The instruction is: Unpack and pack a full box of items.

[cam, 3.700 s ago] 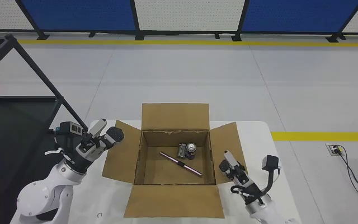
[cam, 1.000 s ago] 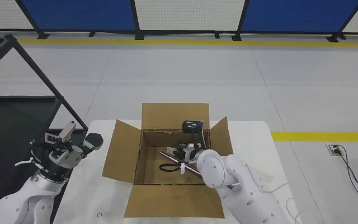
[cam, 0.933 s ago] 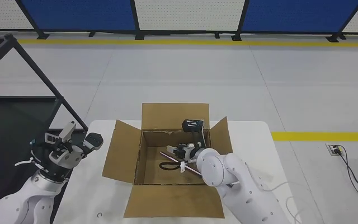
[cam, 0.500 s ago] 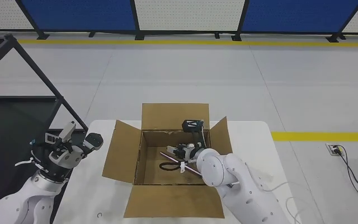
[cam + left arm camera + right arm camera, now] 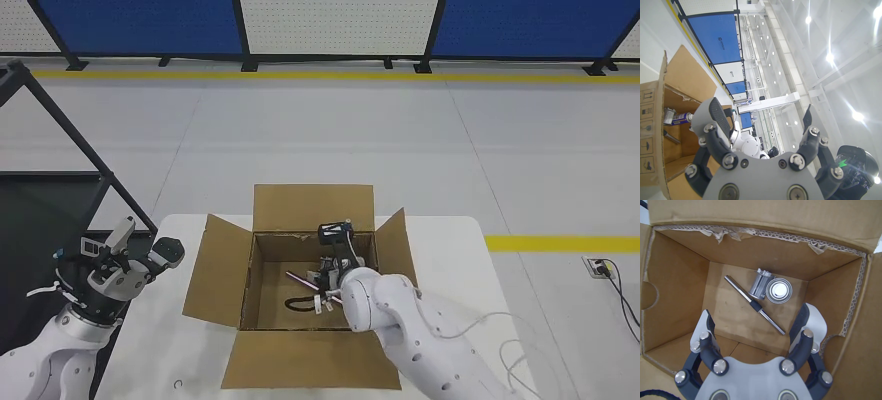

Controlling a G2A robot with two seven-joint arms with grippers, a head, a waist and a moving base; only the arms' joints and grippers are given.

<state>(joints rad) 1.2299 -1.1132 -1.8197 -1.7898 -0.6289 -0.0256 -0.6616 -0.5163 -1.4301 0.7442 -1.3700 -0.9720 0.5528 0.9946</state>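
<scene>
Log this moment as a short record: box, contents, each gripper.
container: cardboard box, flaps open
contents: metal rod lying flat and diagonal on the box floor; grey ribbed cylinder beside the rod; spray can upright, right against the cylinder
right arm: right gripper open, empty, above the box interior over the rod
left arm: left gripper open, empty, outside the box by a side flap
unpacking: three items in the box, none grasped
</scene>
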